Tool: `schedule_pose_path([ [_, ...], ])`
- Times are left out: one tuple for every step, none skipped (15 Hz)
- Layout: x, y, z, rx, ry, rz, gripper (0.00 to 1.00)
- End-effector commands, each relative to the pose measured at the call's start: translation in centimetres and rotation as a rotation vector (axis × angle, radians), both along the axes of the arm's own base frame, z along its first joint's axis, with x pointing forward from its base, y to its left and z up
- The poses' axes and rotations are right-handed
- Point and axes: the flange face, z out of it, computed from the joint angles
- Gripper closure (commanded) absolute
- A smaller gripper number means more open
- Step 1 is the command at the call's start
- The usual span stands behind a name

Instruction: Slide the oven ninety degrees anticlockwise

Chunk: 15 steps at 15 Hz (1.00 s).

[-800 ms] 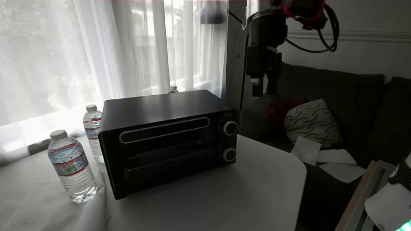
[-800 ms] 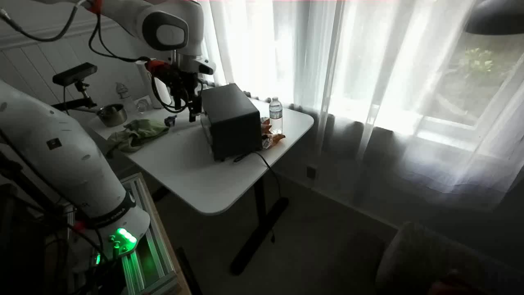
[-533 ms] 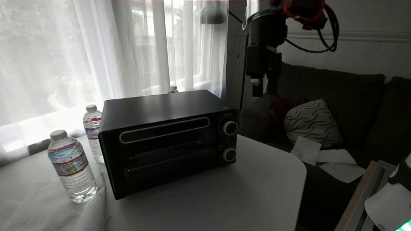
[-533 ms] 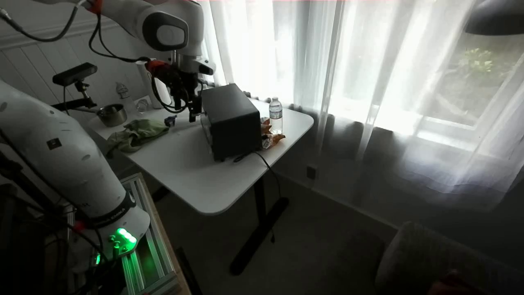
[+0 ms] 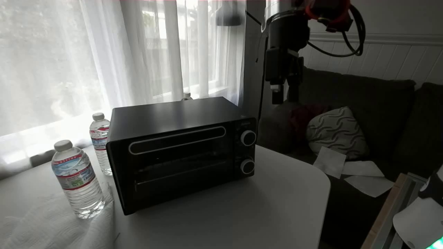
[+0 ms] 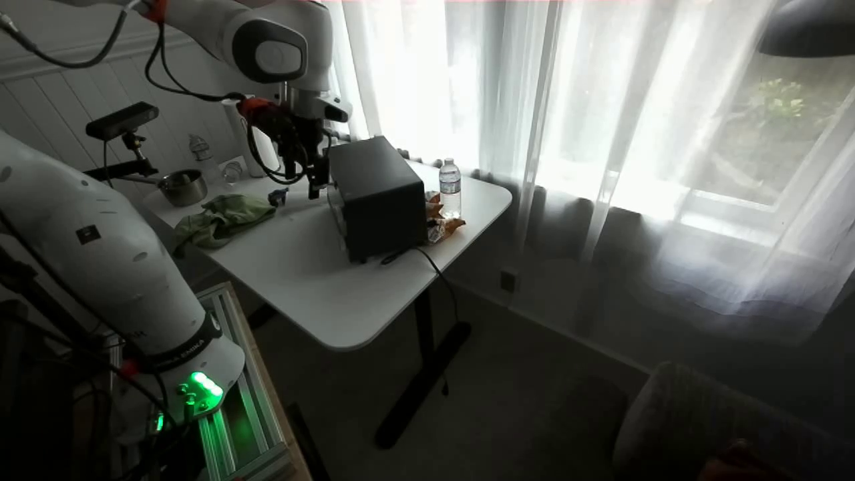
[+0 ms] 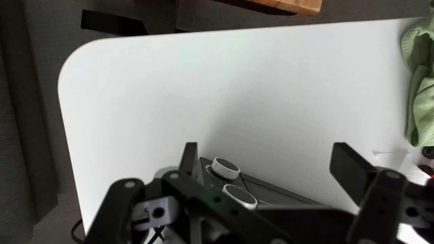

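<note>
The oven (image 5: 173, 116), a black box with a horizontal handle (image 5: 178, 140) and two silver-ringed knobs (image 5: 248, 137), stands upright on the white table (image 5: 277, 207). An exterior view shows its plain side (image 6: 391, 224), with the front turned toward the arm. My gripper (image 6: 319, 188) hangs in front of the oven there, and whether it touches cannot be told. From the wrist, my gripper (image 7: 268, 166) is wide open, nothing held between its fingers (image 7: 352, 173). Below them shows the knob end of the oven front (image 7: 208, 176); the rest is hidden behind the gripper.
Water bottles (image 5: 78, 180) stand close to the oven's end, by a white cloth (image 5: 90, 228). A bottle (image 6: 450, 190) and orange wrapper (image 6: 446, 228) sit behind it, with a cord (image 6: 437, 267) over the table edge. A green cloth (image 6: 230, 217) and metal pot (image 6: 184, 187) lie farther along.
</note>
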Motion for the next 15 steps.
schedule_pose_path([
  [0.0, 0.0, 0.1, 0.000, 0.001, 0.000, 0.00],
  [0.0, 0.0, 0.1, 0.000, 0.001, 0.000, 0.00],
  [0.0, 0.0, 0.1, 0.000, 0.001, 0.000, 0.00],
  [0.0, 0.0, 0.1, 0.000, 0.001, 0.000, 0.00],
  [0.0, 0.0, 0.1, 0.000, 0.001, 0.000, 0.00],
  [0.9, 0.4, 0.3, -0.003, -0.021, -0.047, 0.00],
  [1.7, 1.1, 0.9, 0.000, -0.034, -0.082, 0.00],
  [2.7, 2.0, 1.5, -0.014, -0.054, -0.122, 0.00],
  [3.5, 3.0, 2.1, -0.019, -0.057, -0.171, 0.00],
  [4.6, 4.5, 2.9, -0.028, -0.066, -0.206, 0.00],
  [5.5, 5.8, 3.7, -0.034, -0.057, -0.244, 0.00],
  [6.6, 7.4, 4.6, -0.044, -0.053, -0.297, 0.00],
  [7.7, 8.6, 5.3, -0.033, -0.053, -0.345, 0.00],
  [8.9, 9.7, 5.9, -0.036, -0.051, -0.407, 0.00],
  [10.1, 10.5, 6.3, -0.013, -0.051, -0.455, 0.00],
])
